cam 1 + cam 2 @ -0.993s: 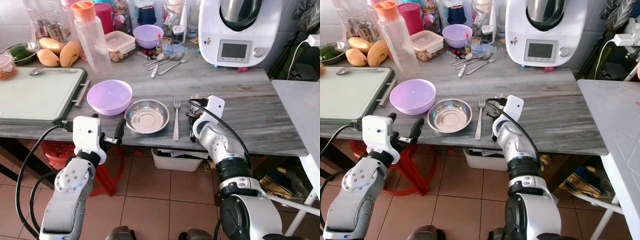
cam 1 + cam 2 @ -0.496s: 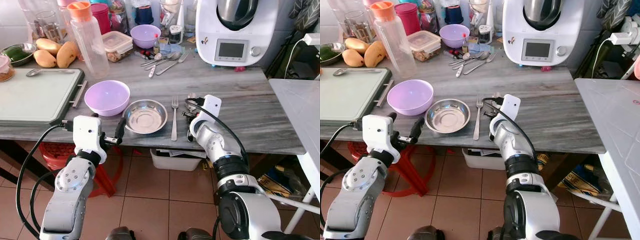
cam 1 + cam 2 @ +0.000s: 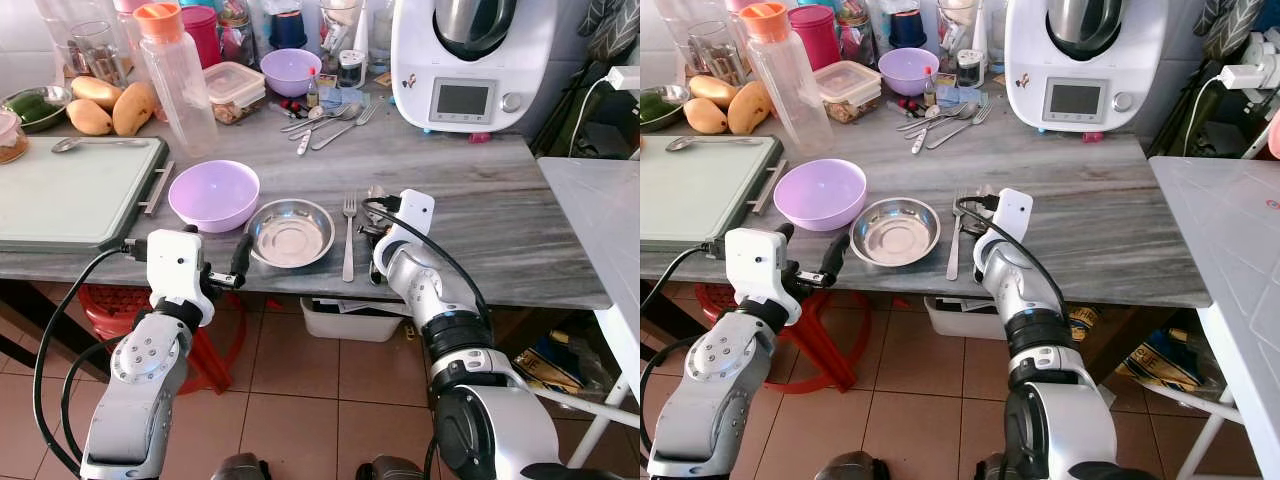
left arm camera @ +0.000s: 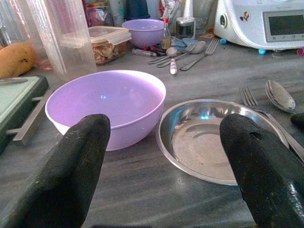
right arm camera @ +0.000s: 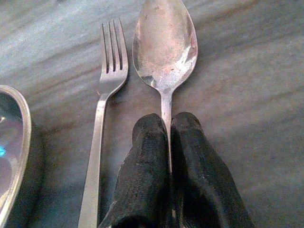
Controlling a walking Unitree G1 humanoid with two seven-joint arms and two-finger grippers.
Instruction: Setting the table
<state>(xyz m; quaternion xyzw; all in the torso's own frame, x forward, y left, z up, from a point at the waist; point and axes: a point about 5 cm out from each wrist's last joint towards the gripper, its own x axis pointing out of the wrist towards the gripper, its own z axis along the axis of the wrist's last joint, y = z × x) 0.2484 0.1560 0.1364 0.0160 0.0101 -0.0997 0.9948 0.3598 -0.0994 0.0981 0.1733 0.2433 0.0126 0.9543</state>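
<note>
Since the earlier frame your right gripper has slid the spoon leftward along the grey table, so it now lies just beside the fork, the two running parallel. Behind them the white kitchen machine stands at the back of the table, and the green tray lies flat at the far left with a spoon resting by its far edge. The tall clear bottle with the orange cap stands upright behind the purple bowl, which looks empty. A lidded plastic box holds something brownish, and a smaller purple bowl sits behind it; you cannot tell what it holds. Mangoes lie loose at the back left beside a metal dish of green produce. The steel dish sits empty, nearly touching the purple bowl's right side and just left of the fork. Your right fingers are pinched together on the spoon's handle. Your left gripper hovers off the table's front edge, fingers spread wide and holding nothing.
</note>
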